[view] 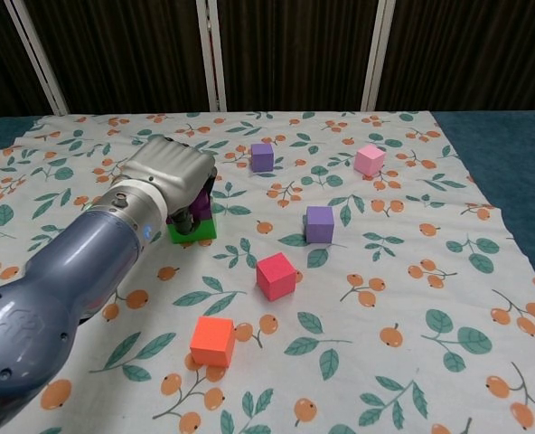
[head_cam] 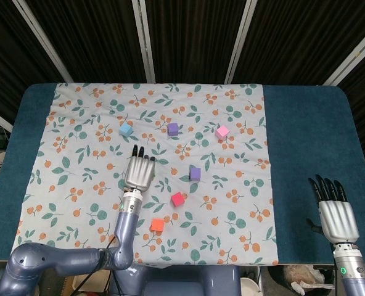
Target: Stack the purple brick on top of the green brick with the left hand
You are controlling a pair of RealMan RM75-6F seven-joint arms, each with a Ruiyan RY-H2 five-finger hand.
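Note:
My left hand (view: 170, 177) hangs over the left middle of the flowered cloth, fingers curled down around a dark purple brick (view: 203, 198). That brick rests on the green brick (view: 193, 232), of which only the front lower edge shows under the fingertips. From the head view the left hand (head_cam: 140, 171) covers both bricks completely. My right hand (head_cam: 335, 213) stays low at the right, over the blue table edge, open with fingers apart and holding nothing.
Loose bricks lie on the cloth: violet (view: 262, 156), pink (view: 370, 159), lilac (view: 319, 223), magenta (view: 276, 276), orange (view: 212, 340), and light blue (head_cam: 126, 129) at the far left. Bare blue tabletop (head_cam: 306, 142) flanks the cloth.

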